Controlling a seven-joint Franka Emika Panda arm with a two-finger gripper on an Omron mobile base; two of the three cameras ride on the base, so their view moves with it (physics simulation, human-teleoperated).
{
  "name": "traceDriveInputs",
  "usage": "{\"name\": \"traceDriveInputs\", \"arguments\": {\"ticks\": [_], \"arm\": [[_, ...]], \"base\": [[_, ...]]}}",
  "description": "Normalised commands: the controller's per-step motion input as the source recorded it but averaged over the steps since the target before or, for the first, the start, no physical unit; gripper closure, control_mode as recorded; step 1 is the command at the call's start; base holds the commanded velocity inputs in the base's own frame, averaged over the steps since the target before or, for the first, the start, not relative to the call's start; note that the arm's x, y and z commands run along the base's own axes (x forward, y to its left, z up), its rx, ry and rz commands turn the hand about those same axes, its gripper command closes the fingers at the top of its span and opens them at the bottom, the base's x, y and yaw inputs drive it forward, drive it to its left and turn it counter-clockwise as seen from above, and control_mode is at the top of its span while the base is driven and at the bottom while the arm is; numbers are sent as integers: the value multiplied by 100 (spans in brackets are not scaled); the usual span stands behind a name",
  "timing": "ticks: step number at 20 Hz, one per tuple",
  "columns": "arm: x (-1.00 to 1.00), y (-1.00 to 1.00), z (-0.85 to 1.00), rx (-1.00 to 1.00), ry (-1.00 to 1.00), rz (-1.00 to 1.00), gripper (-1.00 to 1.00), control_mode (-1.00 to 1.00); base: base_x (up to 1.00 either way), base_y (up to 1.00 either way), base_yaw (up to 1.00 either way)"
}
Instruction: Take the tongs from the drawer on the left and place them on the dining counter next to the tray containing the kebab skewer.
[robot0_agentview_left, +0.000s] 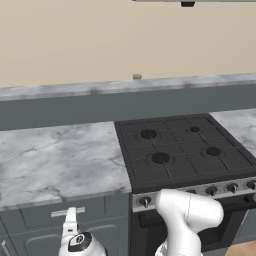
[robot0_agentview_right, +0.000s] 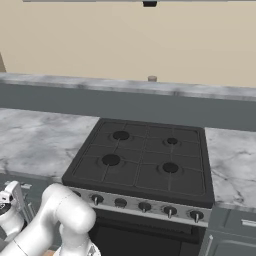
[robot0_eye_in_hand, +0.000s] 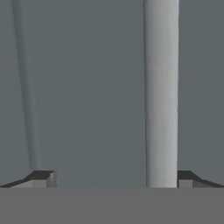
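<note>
Drawer to the left of the black stove is shut, its flat grey-blue front flush under the marbled worktop and its short silver bar handle just above the robot's wrist. In the hand view that handle runs as a pale bar up the picture, close in front of the camera. The hand is open: its 2 dark fingertips stand wide apart, and the bar sits just inside the right-hand tip, between the 2 but off-centre. Whether either tip touches the bar cannot be told.

The task is judged to be at its very start. The drawer has yet to be pulled out, so the tongs are presumably shut inside it. Behind the stove runs the raised dark ledge with its marble cap, carrying a small pale object too small to identify.

What remains: closing on the handle, pulling the drawer out, lifting the tongs, driving to the dining counter, and setting them down beside the tray with the kebab skewer.
</note>
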Motion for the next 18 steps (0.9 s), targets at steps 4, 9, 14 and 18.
{"name": "traceDriveInputs", "arguments": {"ticks": [4,9,14,18], "arm": [[43,0,0,0,0,0,100,-100],[14,0,0,0,0,0,100,-100],[0,0,0,0,0,0,100,-100],[1,0,0,0,0,0,100,-100]], "base": [[0,0,0],[0,0,0],[0,0,0],[0,0,0]]}}
